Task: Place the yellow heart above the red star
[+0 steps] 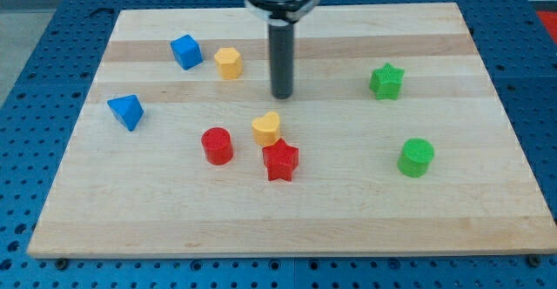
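Wooden board (pixel 487 193) on a blue perforated bench (pixel 35 10); all blocks well inside the board's edges. Wide bare wood along the view's bottom and between the centre cluster and the two green blocks at the view's right.

Yellow heart (pixel 267 128) near the board's middle, touching or almost touching the red star (pixel 280 160) at the star's upper-left corner, so already toward the view's top of it, slightly left. Heart's lobes toward the view's upper left, point toward lower right; long axis roughly along that diagonal. Red cylinder (pixel 217 145) just left of the pair, apart from both.

My tip (pixel 281 96) above the heart in the view, a little right, clear of it, open wood all around. No jaws here, only the plain dark rod.

Yellow hexagonal block (pixel 228 63) and blue cube (pixel 185 51) at upper left, blue wedge-like block (pixel 127 111) nearer the left edge. Green star (pixel 386 81) and green cylinder (pixel 416 157) well apart at right.

No writing or labels legible anywhere.
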